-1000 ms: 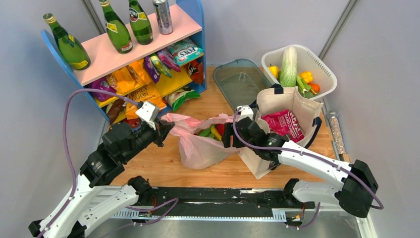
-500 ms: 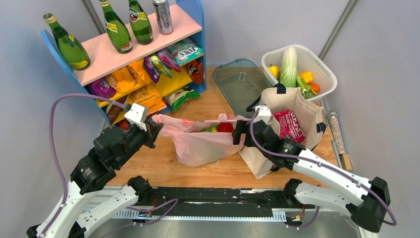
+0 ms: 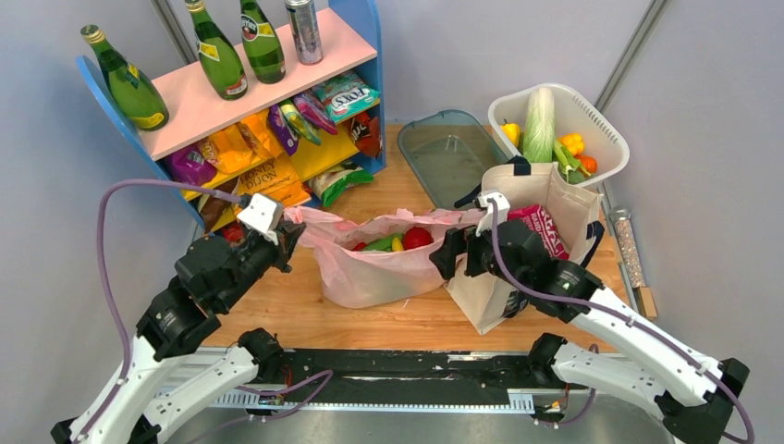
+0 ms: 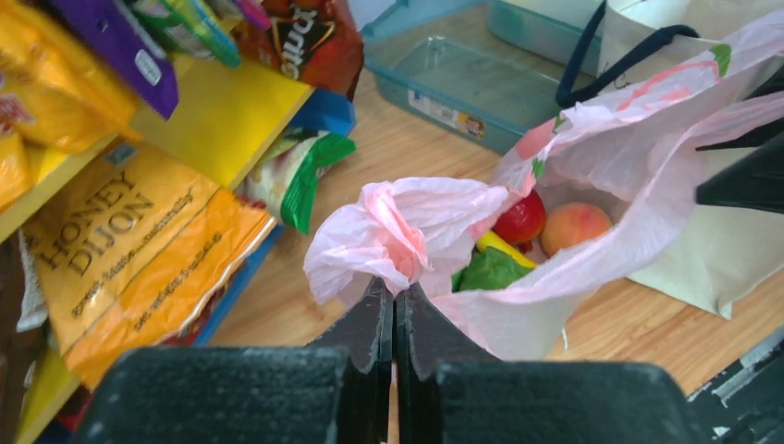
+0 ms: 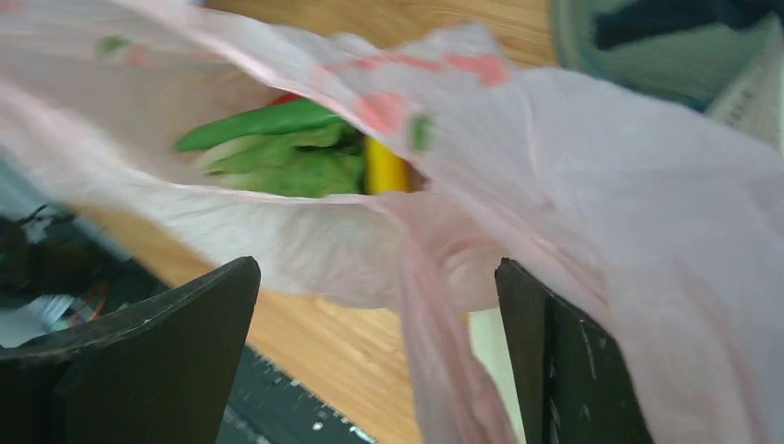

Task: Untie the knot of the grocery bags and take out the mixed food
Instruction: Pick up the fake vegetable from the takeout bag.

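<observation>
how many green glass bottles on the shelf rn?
3, all standing on the pink shelf top: left bottle at its left end, middle bottle near centre, right bottle just beside it, next to a can. None seems hidden.

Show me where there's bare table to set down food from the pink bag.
Bare wood: on the wooden table between the translucent pink plastic bag and the black rail at the near edge; and behind the bag, between the blue shelf and the empty teal plastic tray. Crowded at right: cream canvas tote, full white basket.
</observation>
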